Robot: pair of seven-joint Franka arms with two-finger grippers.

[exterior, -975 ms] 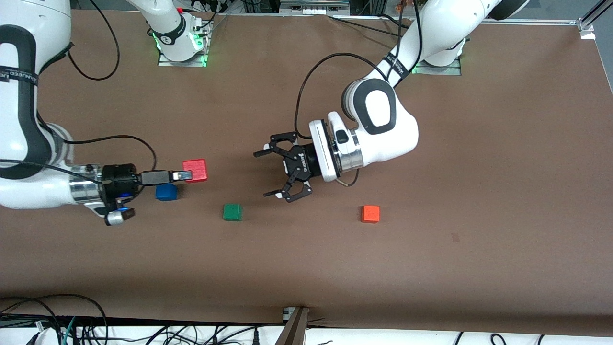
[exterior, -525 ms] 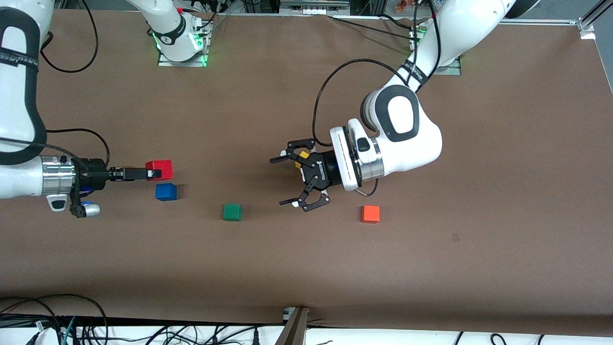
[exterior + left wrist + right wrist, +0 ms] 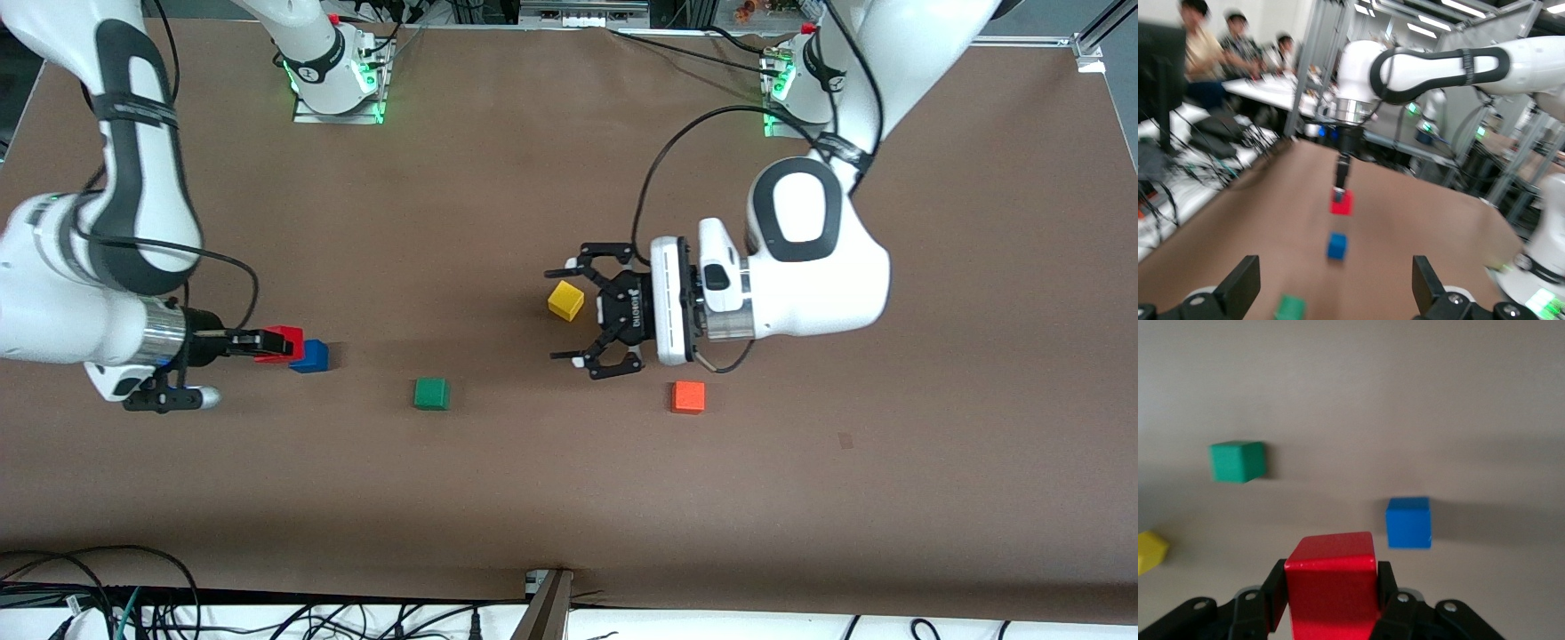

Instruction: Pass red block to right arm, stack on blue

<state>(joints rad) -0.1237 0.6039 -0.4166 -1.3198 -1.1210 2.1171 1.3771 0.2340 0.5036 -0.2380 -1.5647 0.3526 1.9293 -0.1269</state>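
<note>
Up over the table [image 3: 533,498]: red block [image 3: 280,341] in right hand [image 3: 277,345], beside blue [image 3: 311,356].

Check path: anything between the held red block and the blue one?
Nothing visible. The right end effector is shut on the red block, held in the air beside the blue block, whose top is bare. Green block and yellow block sit off to the side.
</note>
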